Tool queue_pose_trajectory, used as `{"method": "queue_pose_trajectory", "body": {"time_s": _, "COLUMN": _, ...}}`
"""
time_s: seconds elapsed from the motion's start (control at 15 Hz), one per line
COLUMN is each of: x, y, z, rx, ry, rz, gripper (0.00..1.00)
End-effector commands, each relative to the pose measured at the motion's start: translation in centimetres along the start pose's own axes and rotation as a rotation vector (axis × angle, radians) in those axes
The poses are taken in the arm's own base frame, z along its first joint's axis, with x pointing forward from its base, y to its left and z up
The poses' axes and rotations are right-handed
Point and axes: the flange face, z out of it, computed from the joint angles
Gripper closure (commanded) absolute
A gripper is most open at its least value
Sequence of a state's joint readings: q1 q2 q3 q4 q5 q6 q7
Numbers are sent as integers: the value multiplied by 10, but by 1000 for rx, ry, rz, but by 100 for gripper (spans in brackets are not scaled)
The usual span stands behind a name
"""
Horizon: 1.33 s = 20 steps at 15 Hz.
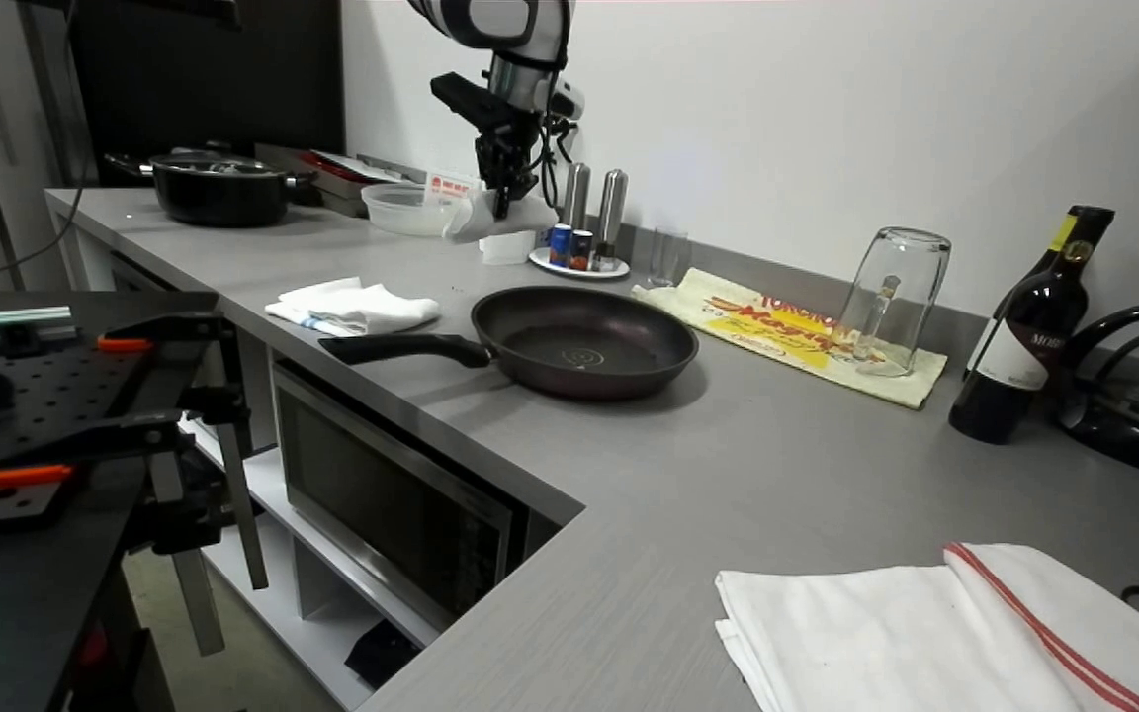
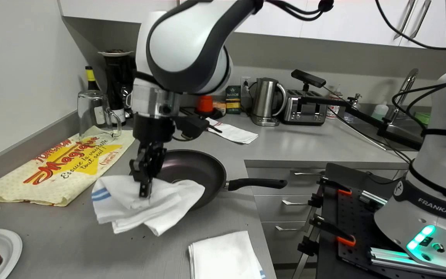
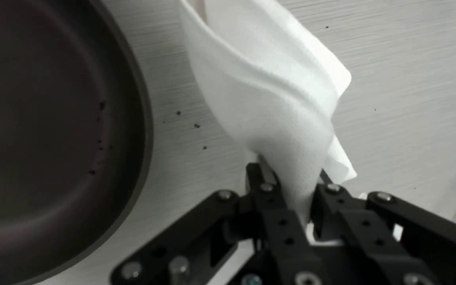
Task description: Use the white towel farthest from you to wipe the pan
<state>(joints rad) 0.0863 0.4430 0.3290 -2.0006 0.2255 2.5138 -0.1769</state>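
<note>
My gripper is shut on a white towel and holds it above the grey counter. The towel's blue stripes show in an exterior view, where the gripper pinches its middle and its ends hang down. In the wrist view the towel is bunched between the fingers. The dark pan sits on the counter, its black handle towards the counter's edge. In the wrist view the pan lies to the left of the towel, with dark crumbs inside.
A second folded white towel lies near the counter edge; a red-striped one lies farther along. A glass mug stands on a yellow cloth by the wall. A plate with shakers and a wine bottle stand there too.
</note>
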Motion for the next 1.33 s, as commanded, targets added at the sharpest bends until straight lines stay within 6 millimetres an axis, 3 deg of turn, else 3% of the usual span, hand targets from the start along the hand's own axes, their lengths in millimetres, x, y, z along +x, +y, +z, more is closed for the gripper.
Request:
{"method": "queue_pose_trajectory", "body": {"time_s": 0.0, "x": -7, "y": 30, "z": -54, "rx": -14, "ry": 25, "rz": 67, "gripper": 96}}
{"method": "queue_pose_trajectory", "body": {"time_s": 0.13, "x": -11, "y": 53, "z": -68, "rx": -12, "ry": 28, "rz": 114, "gripper": 96}}
{"method": "queue_pose_trajectory", "body": {"time_s": 0.27, "x": -17, "y": 75, "z": -68, "rx": -4, "ry": 20, "rz": 166, "gripper": 96}}
{"method": "queue_pose_trajectory", "body": {"time_s": 0.6, "x": -33, "y": 124, "z": -35, "rx": 18, "ry": -27, "rz": 277, "gripper": 96}}
{"method": "queue_pose_trajectory", "body": {"time_s": 1.07, "x": -31, "y": 154, "z": 18, "rx": 37, "ry": -49, "rz": 301, "gripper": 96}}
{"method": "queue_pose_trajectory", "body": {"time_s": 1.27, "x": -28, "y": 157, "z": 36, "rx": 39, "ry": -64, "rz": 287, "gripper": 96}}
